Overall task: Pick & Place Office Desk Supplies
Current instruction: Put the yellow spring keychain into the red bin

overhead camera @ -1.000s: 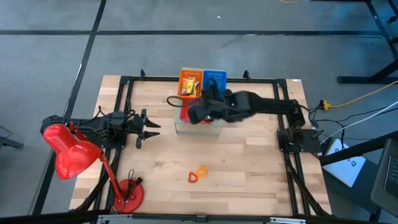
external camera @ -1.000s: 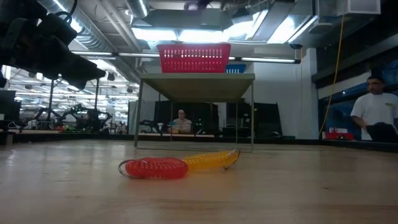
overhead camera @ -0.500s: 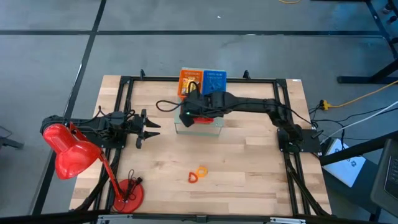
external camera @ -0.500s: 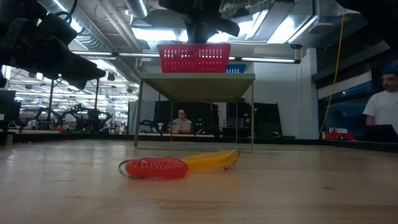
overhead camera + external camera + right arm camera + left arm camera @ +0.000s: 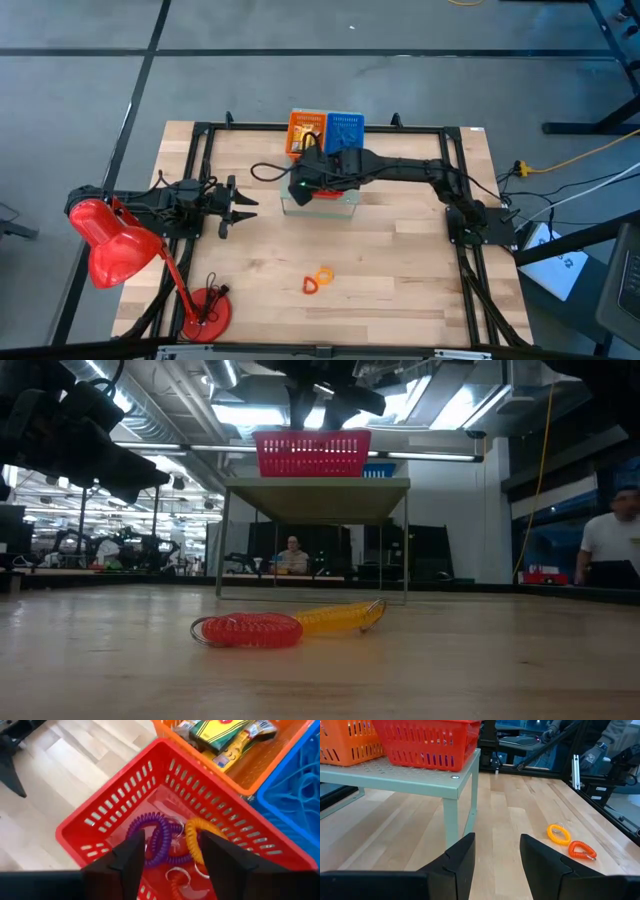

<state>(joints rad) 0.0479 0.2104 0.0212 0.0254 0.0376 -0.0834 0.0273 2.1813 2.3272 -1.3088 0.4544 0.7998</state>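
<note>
High view: the right tool is seen over the red basket on the small raised shelf at the back of the counter. In the right wrist view its two fingers stand apart with nothing between them, so it is released, and below them a purple coil loop and an orange coil loop lie in the red basket, touching each other. The left tool waits at the left side of the counter, its fingers parted and empty.

Two more loops are left on the open counter near the front: a yellow-orange loop and a red-orange loop, just beside each other. In the low view they are seen as spiral coils, lying flat.

These loops are judged to be very light, soft and springy. A coil may stretch or roll when it is pressed, and it may spring out of a loose grip. It is best taken across one side of the ring, with one finger inside the loop and one outside, and closed gently. The two loops lie close together, so care is needed that only one is caught.
</note>
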